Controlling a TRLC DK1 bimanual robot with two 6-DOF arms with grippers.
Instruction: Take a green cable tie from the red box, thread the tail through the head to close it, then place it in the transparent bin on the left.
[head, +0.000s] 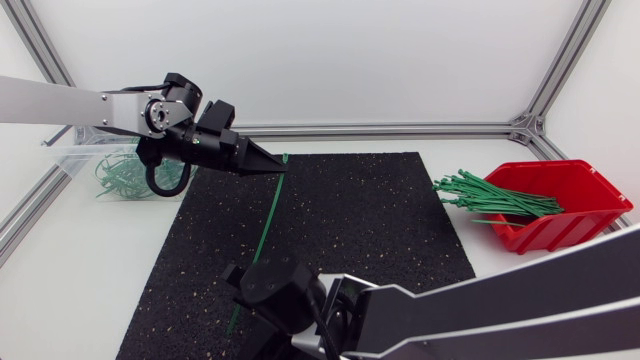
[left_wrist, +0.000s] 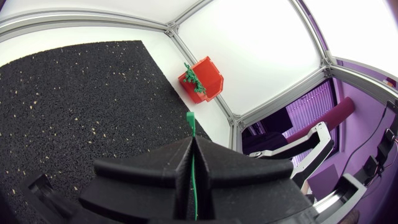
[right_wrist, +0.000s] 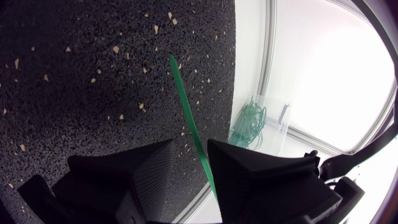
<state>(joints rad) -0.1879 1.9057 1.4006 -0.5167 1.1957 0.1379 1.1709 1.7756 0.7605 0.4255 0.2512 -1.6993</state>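
bin (head: 68, 156) left of mat (head: 360, 220) | box (head: 565, 230) right of mat | ties (head: 495, 200) in both

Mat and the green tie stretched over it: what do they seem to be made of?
The mat looks like bonded rubber granulate: matte black, coarse-grained, with pale flecks. The cable tie looks like smooth, flexible plastic, probably nylon: a thin, evenly green strip, slightly bowed along its length.

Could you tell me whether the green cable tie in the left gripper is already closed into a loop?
No, the cable tie runs straight from the left gripper across the mat, ends apart.
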